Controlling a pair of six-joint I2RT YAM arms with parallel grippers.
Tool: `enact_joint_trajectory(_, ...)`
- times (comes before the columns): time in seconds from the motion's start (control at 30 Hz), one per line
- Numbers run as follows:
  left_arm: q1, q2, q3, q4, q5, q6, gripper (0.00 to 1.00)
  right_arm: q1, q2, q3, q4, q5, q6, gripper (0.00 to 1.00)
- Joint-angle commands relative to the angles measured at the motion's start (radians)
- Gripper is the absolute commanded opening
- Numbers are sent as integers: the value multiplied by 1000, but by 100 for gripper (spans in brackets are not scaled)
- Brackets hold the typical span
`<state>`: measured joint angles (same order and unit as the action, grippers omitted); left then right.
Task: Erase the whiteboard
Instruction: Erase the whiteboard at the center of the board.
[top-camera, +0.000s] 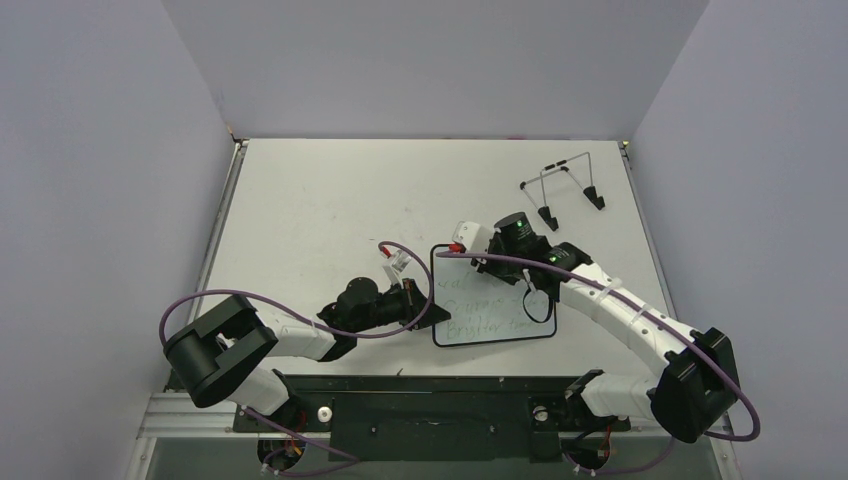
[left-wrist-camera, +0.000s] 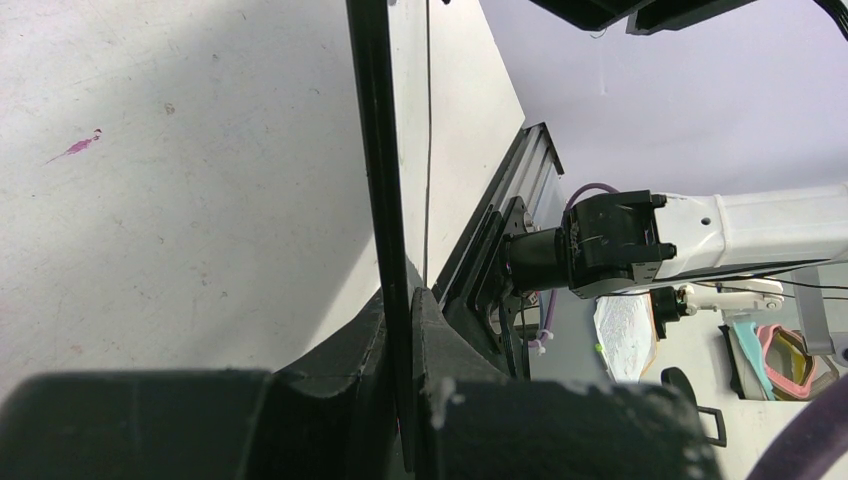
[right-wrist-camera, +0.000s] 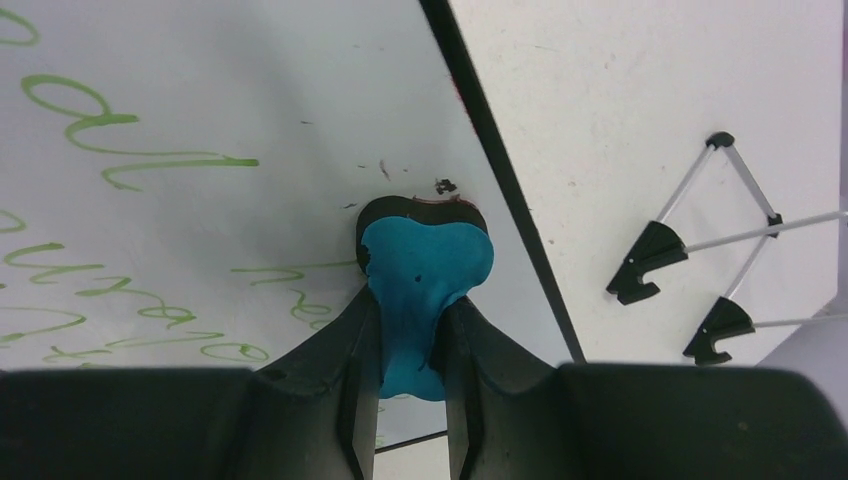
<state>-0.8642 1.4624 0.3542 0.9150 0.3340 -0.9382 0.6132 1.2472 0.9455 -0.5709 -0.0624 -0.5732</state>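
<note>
1. White table (top-camera: 330, 200), walled in pale lavender, carries everything. The whiteboard (top-camera: 480, 292) lies in the lower middle of the top view, just ahead of the arm bases. A wire stand (top-camera: 565, 185) sits well apart at upper right.
2. The left gripper (left-wrist-camera: 405, 300) has its jaws clenched on the board's black rim, at the board's left edge in the top view, which pins it in place.
3. The right gripper (right-wrist-camera: 410, 305) has its jaws grasping a blue eraser (right-wrist-camera: 425, 250) by the waist. The eraser's head appears to touch the board close to the rim on the side facing the stand.
4. Green writing (right-wrist-camera: 170, 157) fills the left half of the right wrist view and shows across the lower part of the board in the top view. The patch around the eraser is bare apart from a few dark specks.
5. Step in hand, as I judge it: wiping, at an early stage. One corner area looks clean and most of the writing is unwiped.
6. The next move calls for dragging the eraser flat across the green lines, away from the rim and toward the left of the right wrist view. It needs enough pressure to lift the ink, and the left jaws must hold so the board does not slide or tip.
7. Containers: an open bin shows off the table at the lower right of the left wrist view, with teal, pink and yellow things in it.
</note>
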Motion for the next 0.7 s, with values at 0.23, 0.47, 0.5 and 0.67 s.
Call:
enact_joint_trajectory(0.23,-14,-21,29,94,37,67,0,23,-18,-10,104,-12,120,0)
enact_joint_trajectory(0.47,-20,-6,37,108,41,63,0,-26,-26,-1,-5,-215,13,0)
enact_joint_trajectory(0.5,-19,-5,37,110,42,61,0,-20,-24,5,-28,-264,-13,0)
enact_joint_trajectory(0.67,-21,-9,29,111,37,61,0,-16,-14,-3,79,-119,116,0)
